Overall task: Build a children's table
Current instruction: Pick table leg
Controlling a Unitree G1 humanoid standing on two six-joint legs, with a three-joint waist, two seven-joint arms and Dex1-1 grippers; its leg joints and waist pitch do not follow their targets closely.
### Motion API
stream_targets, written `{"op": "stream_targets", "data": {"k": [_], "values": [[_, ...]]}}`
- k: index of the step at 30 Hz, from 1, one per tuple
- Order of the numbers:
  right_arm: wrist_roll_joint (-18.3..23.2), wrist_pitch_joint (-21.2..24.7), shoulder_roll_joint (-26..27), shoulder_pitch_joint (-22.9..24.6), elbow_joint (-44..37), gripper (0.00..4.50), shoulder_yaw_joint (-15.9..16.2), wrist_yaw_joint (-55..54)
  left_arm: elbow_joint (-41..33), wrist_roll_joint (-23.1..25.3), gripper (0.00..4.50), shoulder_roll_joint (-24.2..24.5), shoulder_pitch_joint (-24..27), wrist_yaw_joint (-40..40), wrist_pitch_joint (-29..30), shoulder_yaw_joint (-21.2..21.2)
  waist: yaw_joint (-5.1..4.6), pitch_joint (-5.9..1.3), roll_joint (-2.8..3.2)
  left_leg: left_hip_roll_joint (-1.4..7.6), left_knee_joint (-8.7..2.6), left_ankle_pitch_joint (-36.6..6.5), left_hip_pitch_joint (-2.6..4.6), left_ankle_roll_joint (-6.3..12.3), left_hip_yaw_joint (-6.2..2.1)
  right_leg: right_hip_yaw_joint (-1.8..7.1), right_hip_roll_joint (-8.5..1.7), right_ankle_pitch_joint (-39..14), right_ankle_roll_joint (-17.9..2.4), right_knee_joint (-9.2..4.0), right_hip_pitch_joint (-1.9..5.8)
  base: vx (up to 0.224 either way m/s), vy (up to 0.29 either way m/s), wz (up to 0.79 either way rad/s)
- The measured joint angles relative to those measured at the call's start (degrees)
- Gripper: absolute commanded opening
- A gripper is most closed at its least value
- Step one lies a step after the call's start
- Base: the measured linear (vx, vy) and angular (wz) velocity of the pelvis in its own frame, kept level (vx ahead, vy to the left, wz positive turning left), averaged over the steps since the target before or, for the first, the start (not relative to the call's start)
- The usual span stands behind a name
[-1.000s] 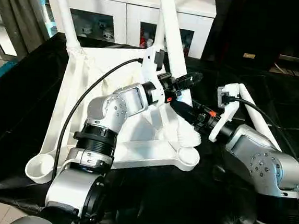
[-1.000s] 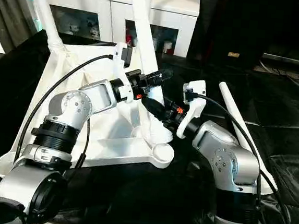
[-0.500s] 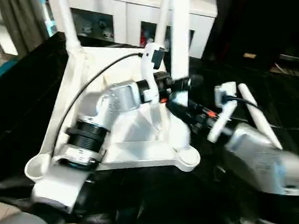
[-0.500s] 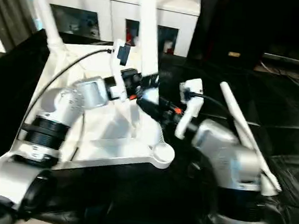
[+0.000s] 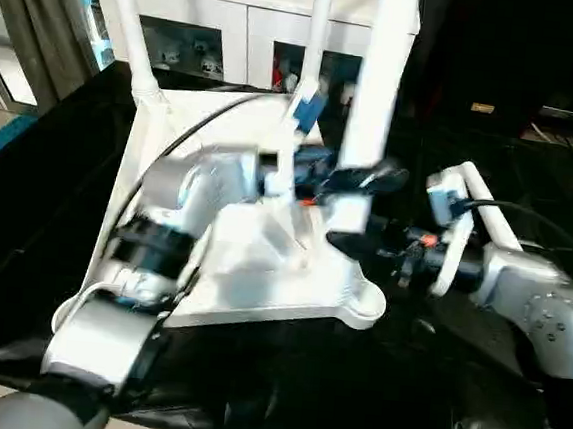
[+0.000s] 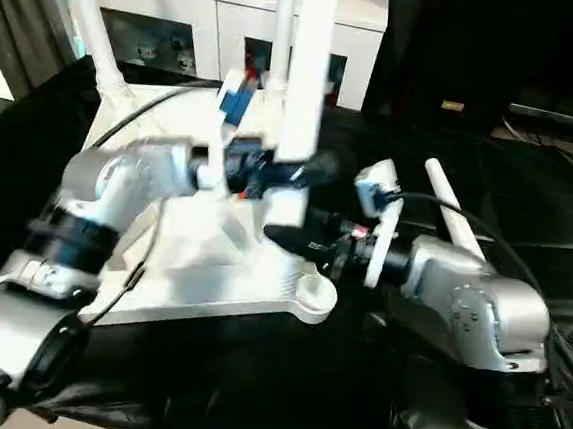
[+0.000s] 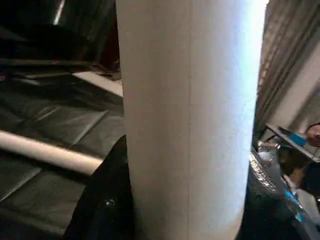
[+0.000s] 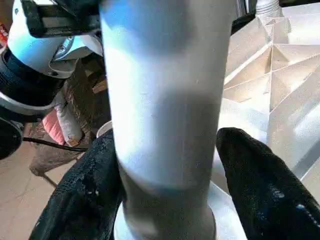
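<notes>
The white table top [image 5: 259, 294] lies upside down on the black sheet, ribs upward. Two white legs stand in its far sockets, one at the far left corner [image 5: 123, 15] and one behind [image 5: 320, 7]. A third leg [image 5: 384, 73] stands nearly upright over the near right socket. My left gripper [image 5: 365, 176] is shut on this leg partway up; black fingers [image 7: 105, 200] flank the tube [image 7: 185, 120]. My right gripper [image 5: 349, 242] is shut on the same leg [image 8: 165, 100] just above its flared base, fingers [image 8: 265, 185] on both sides. A fourth leg [image 5: 488, 207] lies loose at the right.
The big table's black sheet [image 5: 48, 184] runs under everything. A white cabinet with glass doors [image 5: 243, 20] stands behind it. An empty corner socket [image 5: 364, 304] sits at the top's near right corner.
The held leg has swung from leaning back-left to nearly upright and shifted right. My left arm has followed it to the right, and the right gripper has stayed at its base.
</notes>
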Motion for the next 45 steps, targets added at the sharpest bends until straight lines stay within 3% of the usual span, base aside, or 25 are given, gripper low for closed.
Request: {"op": "stream_targets", "data": {"k": [6,7,10,12,20,21,28,30,34,35,38,41,43,45], "values": [[0.18,0.25,0.06,-0.01,0.01,3.04,0.9,-0.03,0.03,-0.42,1.92,-0.12,0.01,-0.73,0.31,0.29,-0.04,0.0,0.0,0.0,0.0,0.0,-0.01,0.0,0.0,0.0,0.0,0.0,0.0,0.0,0.0,0.0,0.0,0.0],[0.32,0.4,0.08,-0.05,0.01,2.75,0.92,-0.04,-0.02,-0.43,1.91,-0.04,0.02,-0.99,0.39,0.29,-0.03,0.0,0.0,0.0,0.0,0.0,-0.01,0.0,0.0,0.0,0.0,0.0,0.0,0.0,0.0,0.0,0.0,0.0],[1.19,0.68,0.38,-0.24,0.01,2.68,1.1,-0.05,-0.52,-0.43,1.91,0.18,0.04,-1.27,0.49,0.29,-0.02,0.0,0.0,0.0,0.01,0.0,0.0,0.0,0.0,0.0,0.0,0.0,0.0,0.0,0.0,0.0,0.0,0.0],[1.22,0.68,0.51,-0.28,0.04,2.27,1.15,-0.09,-0.59,-0.44,1.91,0.17,0.04,-1.3,0.62,0.29,0.01,0.0,0.0,0.0,0.01,0.0,0.0,0.0,0.0,0.0,0.0,0.0,0.0,0.01,0.0,0.0,0.0,0.0],[1.34,0.43,0.84,-0.45,-0.03,1.98,1.59,-0.29,-0.55,-0.44,1.91,0.07,0.05,-0.87,1.12,0.79,0.15,0.0,0.0,0.0,0.02,0.0,-0.01,0.0,0.0,0.0,0.0,0.0,0.0,0.01,0.01,0.0,0.0,0.0],[1.34,0.29,0.84,-0.46,0.02,1.96,1.51,-0.46,-0.56,-0.44,2.47,-0.1,0.05,-0.26,1.12,0.95,0.18,0.0,0.0,0.0,0.02,0.0,-0.01,0.0,0.0,0.0,0.0,0.0,0.0,0.01,0.01,0.0,0.0,0.0],[0.77,-0.24,1.32,-0.67,1.2,1.95,1.28,-2.85,-0.16,-0.43,3.05,-2.13,0.04,4.88,0.25,3.42,0.27,0.0,0.0,0.0,0.03,0.0,0.0,0.0,-0.01,0.0,0.0,0.01,0.0,0.02,0.01,0.0,0.0,0.0],[0.62,-0.24,1.32,-0.67,1.48,1.95,1.29,-2.98,-0.16,-0.43,2.59,-2.11,0.04,4.91,0.2,3.75,0.24,0.0,0.0,0.0,0.03,0.0,0.0,0.0,-0.01,0.0,0.0,0.02,0.0,0.02,0.01,0.0,0.0,0.0],[0.67,-0.33,1.73,-0.81,1.47,1.95,1.47,-2.81,0.0,-0.43,2.51,-1.94,0.04,5.37,0.21,4.14,0.31,0.0,0.0,0.0,0.03,0.0,-0.01,0.01,-0.01,0.0,0.0,0.02,0.0,0.02,0.01,0.0,0.0,0.0],[0.63,-0.33,1.72,-0.9,1.6,1.94,1.47,-2.97,0.0,-0.43,2.1,-1.98,0.04,5.39,0.2,4.15,0.32,0.0,0.0,0.0,0.04,0.0,-0.01,0.0,-0.01,0.0,0.0,0.02,0.0,0.01,0.02,0.0,0.0,0.0],[0.63,-0.52,1.73,-0.97,1.67,1.94,1.6,-3.05,0.15,-0.44,2.19,-2.07,0.04,6.17,0.21,4.42,0.38,0.0,0.0,0.0,0.05,0.0,-0.01,0.01,-0.01,0.0,0.0,0.02,0.0,0.01,0.03,0.0,0.0,0.0],[0.57,-0.8,1.73,-0.99,1.69,1.94,1.62,-3.13,0.29,-0.44,1.9,-2.25,0.03,6.21,0.21,4.76,0.42,0.0,0.0,0.0,0.05,0.0,-0.01,0.01,-0.01,0.0,0.0,0.02,0.0,0.01,0.02,0.0,0.0,0.0],[0.26,-1.56,1.73,-0.98,1.7,2.5,1.78,-3.12,0.29,-0.44,1.9,-2.28,-0.03,6.21,0.21,4.93,0.41,0.0,0.0,0.0,0.05,0.0,-0.01,0.0,-0.01,-0.01,0.0,0.02,0.0,0.01,0.02,0.0,0.0,0.0],[0.23,-1.63,1.74,-0.98,1.72,2.64,1.69,-3.11,0.28,-0.44,1.88,-2.26,-0.08,6.13,0.22,4.92,0.41,0.0,0.0,0.0,0.05,0.0,-0.01,0.0,-0.01,-0.01,0.0,0.02,0.0,0.01,0.02,0.0,0.0,0.0]]}}
